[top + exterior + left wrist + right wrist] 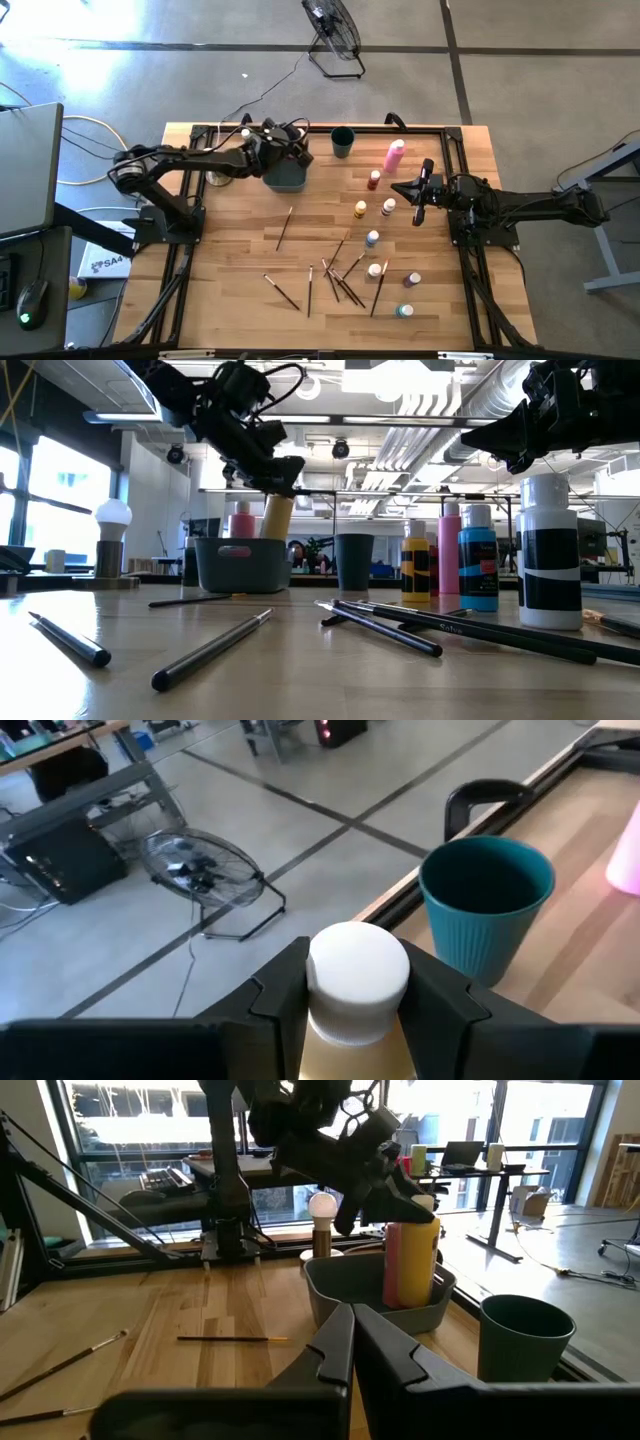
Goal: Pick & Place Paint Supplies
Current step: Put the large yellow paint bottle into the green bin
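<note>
My left gripper (357, 982) is shut on a tall yellow squeeze bottle (415, 1260) over the grey bin (285, 178) at the table's far side. A pink bottle (392, 1265) stands in the bin beside it. A second pink bottle (394, 155), several small white-capped paint bottles (372, 238) and thin brushes (340, 280) stand or lie on the table's right and near parts. My right gripper (400, 188) hovers shut with nothing in it, above the table's right side. My left gripper pinches the yellow bottle at its white cap (357, 950), one finger on each side. The fingers come from the table's left, slanting slightly down. The bottle stays nearly upright, its lower end inside the grey bin; the bin wall hides whether it rests on the bottom.
A teal cup (342, 141) stands right of the bin at the far edge. A white knob on a tan base (112, 535) stands at the far left. A loose brush (284, 227) lies near the table's middle. Black rails (455, 160) frame the tabletop.
</note>
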### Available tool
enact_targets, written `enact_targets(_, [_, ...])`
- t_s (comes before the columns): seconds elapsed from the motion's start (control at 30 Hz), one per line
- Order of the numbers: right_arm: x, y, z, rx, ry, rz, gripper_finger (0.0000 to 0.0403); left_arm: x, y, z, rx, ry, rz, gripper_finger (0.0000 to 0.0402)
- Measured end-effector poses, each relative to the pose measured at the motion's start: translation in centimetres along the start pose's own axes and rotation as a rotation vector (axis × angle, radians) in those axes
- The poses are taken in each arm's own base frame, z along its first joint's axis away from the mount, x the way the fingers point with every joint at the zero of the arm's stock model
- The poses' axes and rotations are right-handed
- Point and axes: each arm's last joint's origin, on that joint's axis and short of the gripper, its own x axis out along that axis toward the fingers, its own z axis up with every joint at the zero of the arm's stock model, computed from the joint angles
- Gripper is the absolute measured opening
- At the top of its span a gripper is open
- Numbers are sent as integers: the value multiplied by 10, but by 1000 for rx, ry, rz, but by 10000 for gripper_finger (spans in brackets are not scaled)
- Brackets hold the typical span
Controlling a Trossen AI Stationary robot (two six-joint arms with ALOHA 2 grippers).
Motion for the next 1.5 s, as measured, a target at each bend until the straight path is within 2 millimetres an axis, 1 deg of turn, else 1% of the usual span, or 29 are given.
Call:
enact_targets(0.5, [0, 0, 0, 0, 1, 0, 3, 11, -8, -15, -36, 48, -9, 125])
enact_targets(0.73, [0, 0, 0, 0, 1, 1, 3, 16, 0, -15, -82, 53, 26, 125])
enact_targets(0.93, [0, 0, 0, 0, 0, 1, 3, 23, 11, -17, -177, 77, -37, 125])
enact_targets(1.5, [0, 0, 0, 0, 1, 1, 3, 22, 10, -19, -182, 102, -38, 125])
